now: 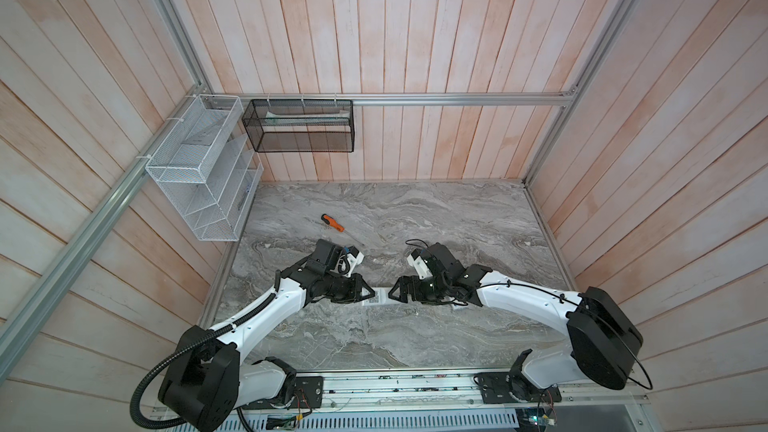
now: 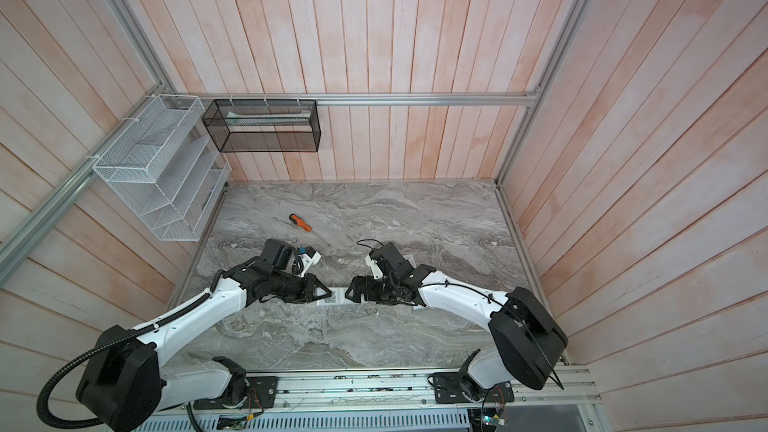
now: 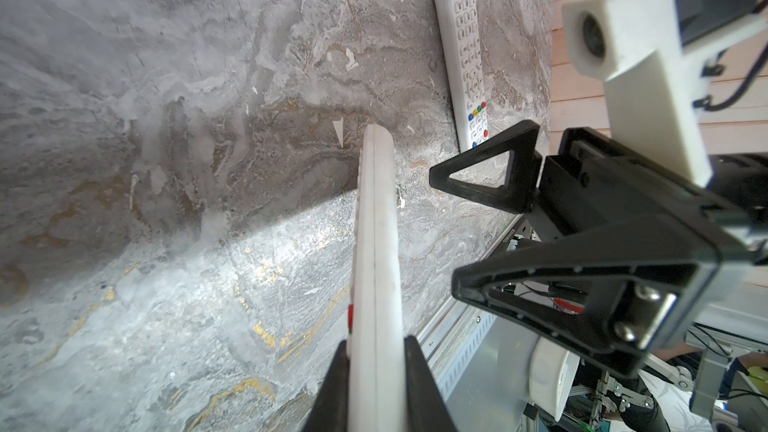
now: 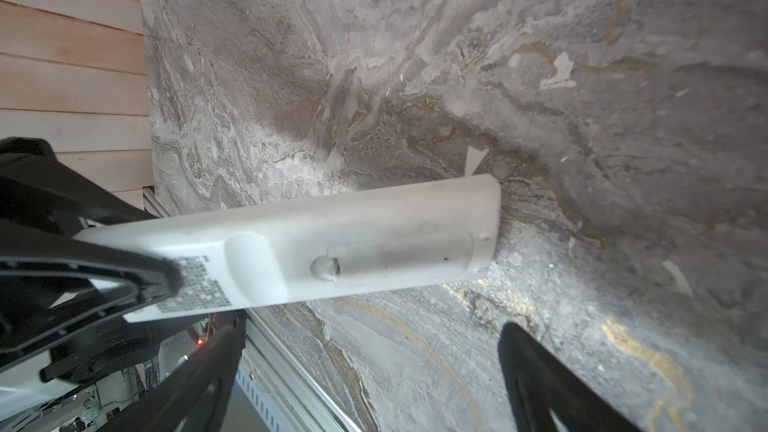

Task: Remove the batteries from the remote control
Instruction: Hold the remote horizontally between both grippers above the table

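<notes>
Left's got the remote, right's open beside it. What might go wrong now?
1. The left gripper pinches only one end of the remote; pressing the shut cover may twist it loose.
2. The right gripper hangs near a second remote and may knock it.

The table (image 1: 415, 209) looks like grey marble veined with gold, dull and slightly grainy up close. The remote (image 4: 332, 238) is matt white plastic, smudged grey around its cover (image 4: 399, 259), with a printed sticker (image 4: 195, 284) on the back. The other remote (image 3: 461, 47) is smooth white plastic too. The left gripper (image 3: 376, 344) and right gripper (image 3: 444, 226) are matt black plastic; shiny metal screws sit in the right one. The arms (image 1: 266, 309) wear smooth, faintly glossy white shells. The walls (image 1: 374, 35) are pale, washed wood planks, and the frame (image 1: 457, 98) is brushed metal. The white basket (image 1: 195, 168) and black basket (image 1: 299, 126) are wire mesh. The screwdriver (image 1: 332, 223) has an orange-and-black plastic handle.
</notes>
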### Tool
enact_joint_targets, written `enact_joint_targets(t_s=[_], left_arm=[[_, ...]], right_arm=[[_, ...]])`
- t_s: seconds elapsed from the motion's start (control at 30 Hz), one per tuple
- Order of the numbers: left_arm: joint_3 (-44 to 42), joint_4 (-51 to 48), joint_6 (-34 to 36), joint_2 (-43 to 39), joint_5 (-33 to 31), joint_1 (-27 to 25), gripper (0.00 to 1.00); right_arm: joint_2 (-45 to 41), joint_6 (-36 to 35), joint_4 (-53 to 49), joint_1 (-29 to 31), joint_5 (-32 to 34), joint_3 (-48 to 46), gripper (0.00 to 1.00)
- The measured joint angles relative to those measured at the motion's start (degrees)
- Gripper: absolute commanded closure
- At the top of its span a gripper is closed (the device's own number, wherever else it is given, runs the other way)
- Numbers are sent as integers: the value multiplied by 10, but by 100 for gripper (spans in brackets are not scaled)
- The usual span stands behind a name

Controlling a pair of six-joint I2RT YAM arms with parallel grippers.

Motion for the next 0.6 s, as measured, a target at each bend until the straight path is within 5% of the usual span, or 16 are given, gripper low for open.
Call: enact_joint_targets(t_s=[0.6], left_arm=[[-34, 30, 5, -2, 54, 33, 95]], right_arm=[[27, -5, 67, -20, -42, -28, 7]])
